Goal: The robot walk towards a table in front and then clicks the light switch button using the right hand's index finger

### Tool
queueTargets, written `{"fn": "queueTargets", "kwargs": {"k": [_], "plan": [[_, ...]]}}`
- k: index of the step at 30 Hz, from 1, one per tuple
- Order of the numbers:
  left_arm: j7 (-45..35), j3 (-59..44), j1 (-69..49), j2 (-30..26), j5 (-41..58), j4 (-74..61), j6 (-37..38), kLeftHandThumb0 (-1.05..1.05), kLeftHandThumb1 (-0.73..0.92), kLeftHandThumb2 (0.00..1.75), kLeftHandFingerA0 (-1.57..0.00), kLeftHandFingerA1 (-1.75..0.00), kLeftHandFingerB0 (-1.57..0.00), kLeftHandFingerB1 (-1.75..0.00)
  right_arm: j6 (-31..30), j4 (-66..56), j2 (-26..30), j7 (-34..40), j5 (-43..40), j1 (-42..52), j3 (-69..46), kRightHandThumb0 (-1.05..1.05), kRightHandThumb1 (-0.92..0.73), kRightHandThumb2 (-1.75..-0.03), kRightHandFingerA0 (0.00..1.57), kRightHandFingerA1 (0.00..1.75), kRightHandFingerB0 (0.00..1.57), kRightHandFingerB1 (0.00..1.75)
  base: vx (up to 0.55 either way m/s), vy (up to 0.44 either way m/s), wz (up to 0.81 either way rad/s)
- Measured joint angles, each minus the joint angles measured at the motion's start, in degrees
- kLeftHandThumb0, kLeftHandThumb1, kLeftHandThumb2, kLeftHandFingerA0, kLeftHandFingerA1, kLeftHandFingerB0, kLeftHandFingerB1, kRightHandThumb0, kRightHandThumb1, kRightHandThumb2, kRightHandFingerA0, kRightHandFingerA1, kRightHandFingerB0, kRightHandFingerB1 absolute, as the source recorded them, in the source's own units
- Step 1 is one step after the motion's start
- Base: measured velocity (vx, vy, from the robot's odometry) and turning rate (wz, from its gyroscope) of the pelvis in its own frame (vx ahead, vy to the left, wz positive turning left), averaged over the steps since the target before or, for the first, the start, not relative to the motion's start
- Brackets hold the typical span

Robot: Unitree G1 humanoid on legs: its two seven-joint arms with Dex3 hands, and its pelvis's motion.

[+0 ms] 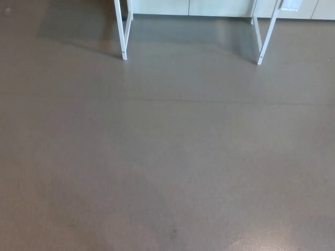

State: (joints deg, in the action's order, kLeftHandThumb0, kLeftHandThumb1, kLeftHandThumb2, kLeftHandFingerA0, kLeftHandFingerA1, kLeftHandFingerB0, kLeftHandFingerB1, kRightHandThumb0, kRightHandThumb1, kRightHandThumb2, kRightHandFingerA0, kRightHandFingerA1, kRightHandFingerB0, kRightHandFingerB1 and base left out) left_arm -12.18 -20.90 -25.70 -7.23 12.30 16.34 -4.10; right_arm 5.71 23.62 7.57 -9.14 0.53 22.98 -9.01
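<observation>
Only the table's white legs show, at the top of the head view: a left leg (123,31) and a right leg (266,36), both standing on the grey floor (167,157). The tabletop is cut off by the picture's upper edge. A small white object (291,5) shows at the top right by the right leg; I cannot tell what it is. No light switch button can be made out. Neither of my hands nor any part of my arms is in the picture.
Behind the table legs runs a pale wall or cabinet base (188,7) along the top edge. The table casts a faint shadow (84,31) on the floor to the left. Grey floor stretches from the legs down to the picture's bottom.
</observation>
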Motion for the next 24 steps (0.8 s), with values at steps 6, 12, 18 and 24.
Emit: {"fn": "queueTargets", "kwargs": {"k": [6, 12, 18, 24], "plan": [[-3.3, -2.7, -1.6, 0.9, 4.9, -3.1, -1.0, -0.11, 0.78, 0.62, -0.23, -0.39, -0.19, -0.31, 2.2, -3.1, -0.5, -2.8, -3.7, 2.3, -2.3, -0.20, -0.54, -0.56, 0.54, 0.42, 0.43, 0.37, 0.00, 0.000, 0.00], [-4.6, -2.4, -3.6, 1.2, 6.5, -5.8, -1.7, -0.13, 0.75, 0.62, -0.22, -0.39, -0.20, -0.32, 3.5, -3.7, -0.5, -4.6, -5.4, 3.1, -2.8, -0.17, -0.54, -0.56, 0.52, 0.42, 0.42, 0.37, 0.00, 0.000, 0.00], [-5.6, -2.0, -4.4, 1.1, 6.6, -4.6, -1.7, -0.15, 0.76, 0.63, -0.25, -0.40, -0.19, -0.32, 3.8, -3.9, -0.5, -5.4, -5.8, 4.1, -2.7, -0.17, -0.55, -0.56, 0.54, 0.42, 0.44, 0.38, 0.00, 0.000, 0.00], [-6.0, -1.9, -4.6, 1.0, 6.6, -4.2, -1.5, -0.15, 0.74, 0.63, -0.24, -0.39, -0.20, -0.32, 3.8, -4.4, -0.5, -5.8, -6.0, 4.3, -2.6, -0.17, -0.54, -0.56, 0.53, 0.42, 0.44, 0.38, 0.00, 0.000, 0.00]]}}
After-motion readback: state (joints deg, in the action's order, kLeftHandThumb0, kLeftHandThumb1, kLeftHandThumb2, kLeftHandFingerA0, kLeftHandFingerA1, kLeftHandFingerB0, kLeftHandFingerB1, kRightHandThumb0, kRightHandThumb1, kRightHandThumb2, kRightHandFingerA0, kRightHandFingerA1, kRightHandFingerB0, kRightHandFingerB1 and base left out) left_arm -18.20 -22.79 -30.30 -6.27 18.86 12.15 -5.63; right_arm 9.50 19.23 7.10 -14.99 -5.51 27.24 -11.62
